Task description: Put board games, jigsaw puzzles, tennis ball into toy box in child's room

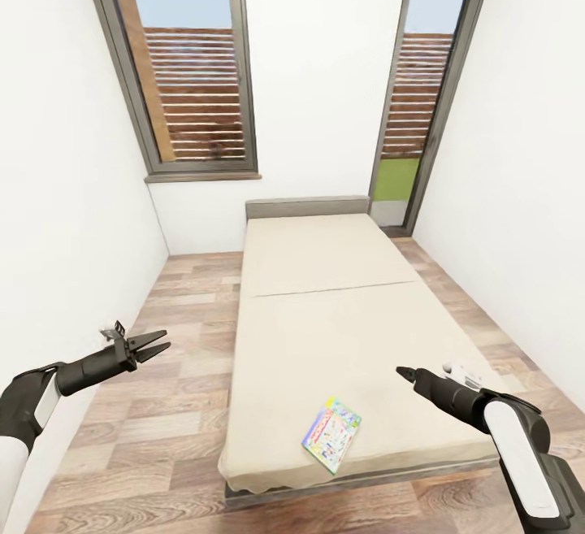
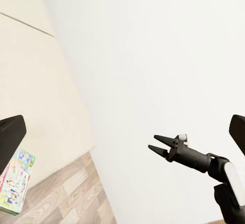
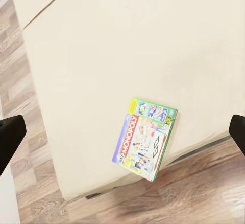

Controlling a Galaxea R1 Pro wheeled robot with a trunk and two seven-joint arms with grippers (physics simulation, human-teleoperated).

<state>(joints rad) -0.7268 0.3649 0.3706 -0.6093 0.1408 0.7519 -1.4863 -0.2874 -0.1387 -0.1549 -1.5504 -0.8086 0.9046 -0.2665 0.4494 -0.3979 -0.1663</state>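
The bed [image 1: 341,306] fills the frame's centre, with bare wood floor [image 1: 179,331] along its left side. One board game [image 1: 331,433] lies flat near its lower edge. The left hand [image 1: 156,345] hovers open at lower left, the right hand [image 1: 404,371] open at lower right.

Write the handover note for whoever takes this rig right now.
Left pincer: open, empty, raised over the floor left of the bed.
Right pincer: open, empty, over the bed's right side.
One board game lies flat near the bed's foot edge, untouched.
Done: nothing can be confirmed from here.
Left: grasp this game and carry it to the toy box; then the other toys.
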